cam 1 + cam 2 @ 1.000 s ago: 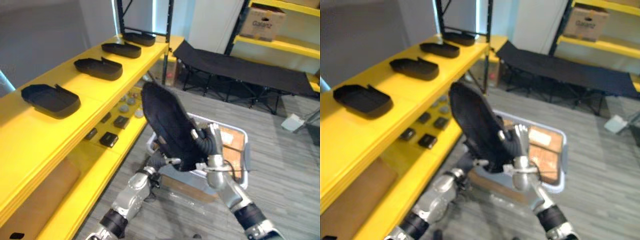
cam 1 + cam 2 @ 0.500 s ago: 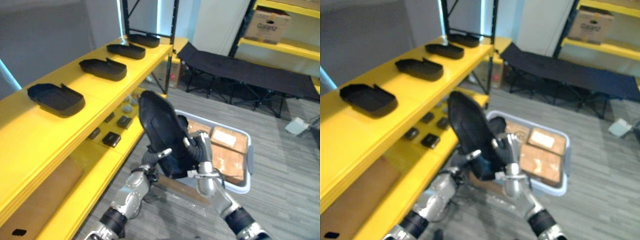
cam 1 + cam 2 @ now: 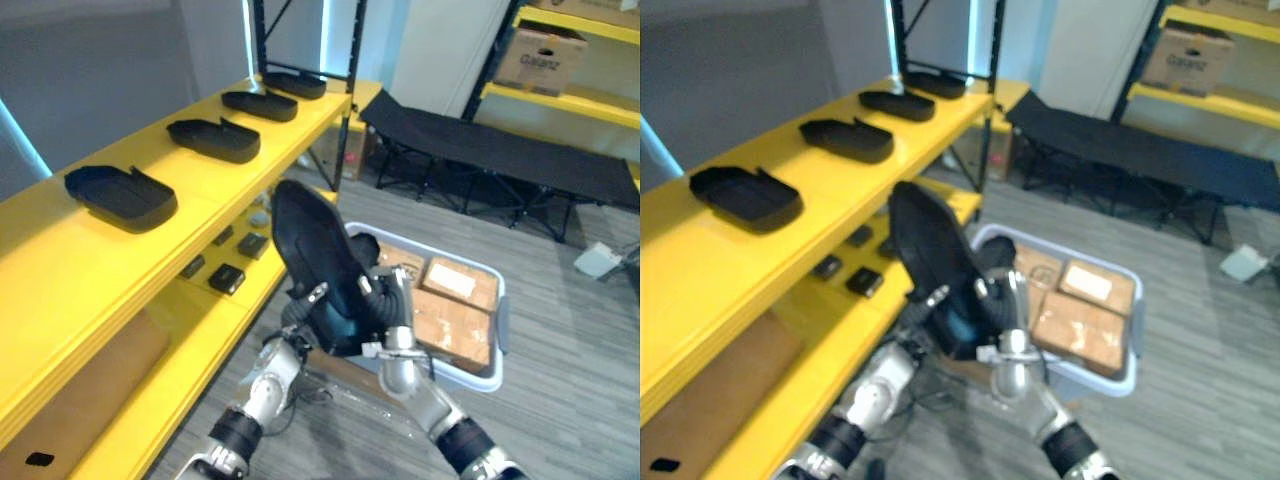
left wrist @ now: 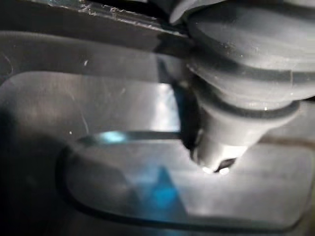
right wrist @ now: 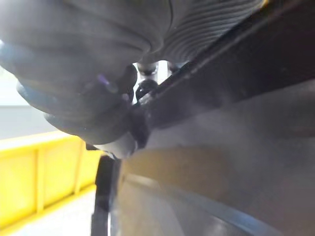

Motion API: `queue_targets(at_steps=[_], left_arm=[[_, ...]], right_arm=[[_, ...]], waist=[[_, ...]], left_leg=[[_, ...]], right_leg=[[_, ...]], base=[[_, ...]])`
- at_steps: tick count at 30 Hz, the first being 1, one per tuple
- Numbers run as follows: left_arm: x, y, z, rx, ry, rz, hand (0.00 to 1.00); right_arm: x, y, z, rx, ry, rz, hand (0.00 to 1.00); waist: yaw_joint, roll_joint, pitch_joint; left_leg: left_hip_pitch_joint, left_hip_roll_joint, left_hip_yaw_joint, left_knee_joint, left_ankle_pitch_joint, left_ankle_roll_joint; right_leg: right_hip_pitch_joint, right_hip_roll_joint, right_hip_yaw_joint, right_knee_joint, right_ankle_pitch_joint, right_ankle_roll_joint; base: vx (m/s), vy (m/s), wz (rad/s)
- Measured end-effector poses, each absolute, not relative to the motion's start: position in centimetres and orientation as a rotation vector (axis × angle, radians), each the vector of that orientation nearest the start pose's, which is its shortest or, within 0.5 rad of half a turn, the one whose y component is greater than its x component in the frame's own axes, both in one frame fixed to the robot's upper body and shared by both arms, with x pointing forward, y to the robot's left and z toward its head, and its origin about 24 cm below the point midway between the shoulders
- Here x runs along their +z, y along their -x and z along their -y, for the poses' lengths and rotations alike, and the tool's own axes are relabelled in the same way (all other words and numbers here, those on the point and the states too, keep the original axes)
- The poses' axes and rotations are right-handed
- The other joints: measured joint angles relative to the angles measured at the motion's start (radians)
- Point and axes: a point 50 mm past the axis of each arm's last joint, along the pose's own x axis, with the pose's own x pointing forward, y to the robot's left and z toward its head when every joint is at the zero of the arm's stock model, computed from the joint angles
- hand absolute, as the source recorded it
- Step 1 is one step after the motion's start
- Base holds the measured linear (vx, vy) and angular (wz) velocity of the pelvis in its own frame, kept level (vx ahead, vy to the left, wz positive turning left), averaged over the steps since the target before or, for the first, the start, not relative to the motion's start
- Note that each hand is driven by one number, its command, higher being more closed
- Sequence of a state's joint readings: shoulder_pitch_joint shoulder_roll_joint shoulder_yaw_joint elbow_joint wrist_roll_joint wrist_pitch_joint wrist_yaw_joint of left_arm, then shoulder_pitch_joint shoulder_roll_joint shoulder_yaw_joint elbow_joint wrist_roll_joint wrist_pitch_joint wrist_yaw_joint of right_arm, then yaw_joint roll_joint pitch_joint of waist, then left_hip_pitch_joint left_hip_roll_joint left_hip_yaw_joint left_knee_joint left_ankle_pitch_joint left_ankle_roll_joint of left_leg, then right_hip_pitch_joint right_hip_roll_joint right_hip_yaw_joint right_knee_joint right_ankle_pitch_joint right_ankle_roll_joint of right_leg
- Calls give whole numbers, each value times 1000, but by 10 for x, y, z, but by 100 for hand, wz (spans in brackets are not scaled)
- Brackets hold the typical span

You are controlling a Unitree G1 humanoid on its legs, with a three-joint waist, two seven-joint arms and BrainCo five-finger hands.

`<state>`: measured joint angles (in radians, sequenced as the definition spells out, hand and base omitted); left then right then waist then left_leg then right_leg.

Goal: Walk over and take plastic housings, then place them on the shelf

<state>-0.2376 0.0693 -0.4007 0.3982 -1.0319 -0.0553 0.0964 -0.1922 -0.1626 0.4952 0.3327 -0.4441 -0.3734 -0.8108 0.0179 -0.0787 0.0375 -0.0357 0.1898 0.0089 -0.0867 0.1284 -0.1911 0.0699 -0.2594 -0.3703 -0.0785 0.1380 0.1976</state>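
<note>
Nearest, left hand (image 3: 316, 294): reaches up from the lower left, with its thumb laid on the face of the held housing and pinching it.
Beside it, right hand (image 3: 392, 305): its dark ribbed cover sits against the housing's right edge. Whether it grips cannot be told.
Held housing (image 3: 315, 250): a black plastic shell, standing on end and leaning a little toward the shelf. It is held between the two hands, in the air above the near-left corner of the bin.
Bin (image 3: 497, 330): a pale grey tub on the floor just behind the hands, with brown cardboard boxes (image 3: 455, 305) lying flat inside.
Yellow shelf (image 3: 80, 260): runs along the left, from near to far.
Shelf housings: four black shells lie open side up in a row on the top board, well apart. In order they are the nearest (image 3: 122, 195), the second (image 3: 213, 138), the third (image 3: 259, 104) and the farthest (image 3: 294, 84).
Lower board: holds small black parts (image 3: 227, 277) and, farther along, some grey lumps (image 3: 260, 215).
Lower board's near end: holds a brown cardboard box (image 3: 80, 400).
Folding cot (image 3: 500, 150): black, standing on the floor beyond the bin.
Far rack: yellow boards at the upper right carry a cardboard carton (image 3: 540, 60).
</note>
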Motion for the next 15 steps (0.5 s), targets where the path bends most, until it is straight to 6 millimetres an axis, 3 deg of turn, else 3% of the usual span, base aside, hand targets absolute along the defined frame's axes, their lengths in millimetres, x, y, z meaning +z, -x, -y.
queue_targets(at_steps=[4,6,11,15], left_arm=[[2,-275,-71,-177,807,-338,100],[7,-278,-76,-162,708,-255,100],[49,-287,-93,-76,450,32,100],[98,-278,-104,-34,325,327,100]], right_arm=[[45,-254,82,-129,412,479,0],[43,-253,83,-133,397,458,0],[31,-243,91,-145,334,362,0],[43,-234,94,-115,166,373,0]], waist=[[0,0,0],[1,0,0],[3,0,0],[0,4,-2]], left_leg=[[0,0,0,0,0,0],[0,0,0,0,0,0],[1,0,0,0,0,0],[12,0,11,4,-3,-1]], right_leg=[[1,0,-2,0,0,0],[1,0,-2,0,0,0],[1,0,-1,0,0,0],[1,0,9,1,-1,-2]], base=[[0,0,0],[0,0,0],[0,0,0],[0,0,-7]])
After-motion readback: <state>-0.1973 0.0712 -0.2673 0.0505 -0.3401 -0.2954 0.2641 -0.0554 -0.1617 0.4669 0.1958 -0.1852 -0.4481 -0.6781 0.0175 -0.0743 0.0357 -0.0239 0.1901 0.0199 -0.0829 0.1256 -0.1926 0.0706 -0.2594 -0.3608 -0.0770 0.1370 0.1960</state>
